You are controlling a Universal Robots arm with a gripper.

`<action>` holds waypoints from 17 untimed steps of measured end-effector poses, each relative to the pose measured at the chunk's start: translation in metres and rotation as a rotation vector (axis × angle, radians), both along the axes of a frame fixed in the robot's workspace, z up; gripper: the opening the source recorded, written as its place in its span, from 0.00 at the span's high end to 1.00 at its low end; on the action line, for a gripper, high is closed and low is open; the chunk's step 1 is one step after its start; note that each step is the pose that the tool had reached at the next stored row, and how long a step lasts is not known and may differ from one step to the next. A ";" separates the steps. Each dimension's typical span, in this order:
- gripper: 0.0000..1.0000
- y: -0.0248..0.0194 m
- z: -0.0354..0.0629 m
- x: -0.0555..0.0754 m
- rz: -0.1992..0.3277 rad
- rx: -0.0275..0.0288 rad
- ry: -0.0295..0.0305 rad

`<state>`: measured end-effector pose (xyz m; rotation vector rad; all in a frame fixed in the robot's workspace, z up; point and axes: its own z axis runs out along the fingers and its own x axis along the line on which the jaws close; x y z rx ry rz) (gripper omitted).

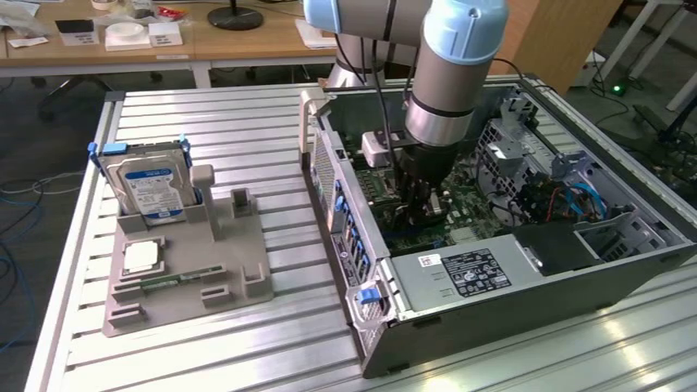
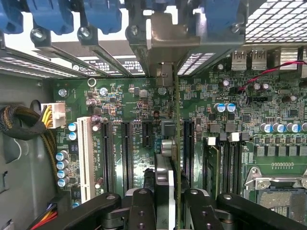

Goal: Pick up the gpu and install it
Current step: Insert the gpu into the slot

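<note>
My gripper reaches down into the open computer case, over the green motherboard. In the wrist view the gripper is shut on the gpu, which I see edge-on as a thin green card with a bulkier cooler on one face. One black finger presses the cooler side and the other finger the board side. The card's silver end bracket sits at the case's rear slot openings. The card stands upright among the black expansion slots. Whether its edge sits in a slot is hidden.
A silver hard drive with a blue-white label stands in a grey fixture at the exterior view's left, with a green memory stick lying on it. Inside the case are the power supply, blue latches, memory slots and yellow-black cables.
</note>
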<state>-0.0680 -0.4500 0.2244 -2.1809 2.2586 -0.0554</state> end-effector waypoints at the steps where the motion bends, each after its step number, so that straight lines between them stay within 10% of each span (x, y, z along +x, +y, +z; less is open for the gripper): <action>1: 0.72 0.0000 -0.0002 0.000 0.000 -0.0001 0.0001; 17: 0.72 0.0002 0.0021 0.000 0.000 -0.0001 0.0003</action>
